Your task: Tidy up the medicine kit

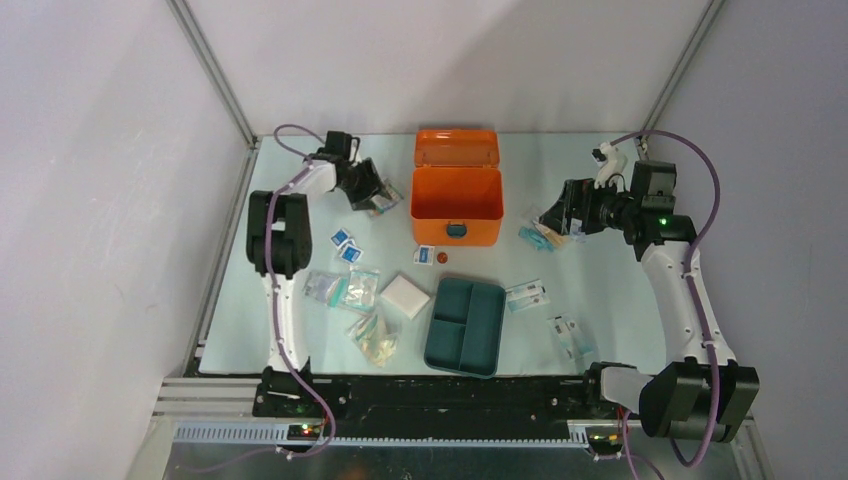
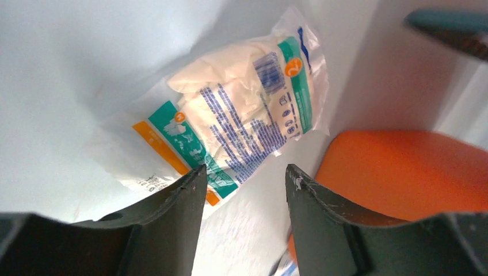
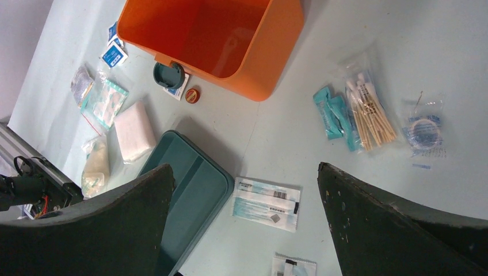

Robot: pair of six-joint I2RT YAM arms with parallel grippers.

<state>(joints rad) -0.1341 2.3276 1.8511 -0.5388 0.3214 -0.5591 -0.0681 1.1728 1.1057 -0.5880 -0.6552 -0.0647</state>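
Observation:
The orange medicine kit [image 1: 456, 200] stands open at the back middle, lid tipped back, inside empty [image 3: 201, 34]. My left gripper [image 1: 372, 195] hovers open just left of the kit, over a clear packet of white gauze with green and orange print [image 2: 241, 115]; the kit's orange wall [image 2: 403, 172] shows to its right. My right gripper [image 1: 553, 218] is open and empty to the right of the kit, above a packet of cotton swabs [image 3: 371, 112], teal sachets [image 3: 331, 112] and a bagged tape roll [image 3: 424, 129].
A dark teal compartment tray [image 1: 466, 325] lies at the front middle. Left of it lie a white pad [image 1: 405, 296], clear bags [image 1: 345, 290] and small blue packets [image 1: 344, 245]. White-blue sachets [image 1: 527, 295] lie right of the tray. A small round tin [image 3: 193, 95] sits by the kit's latch.

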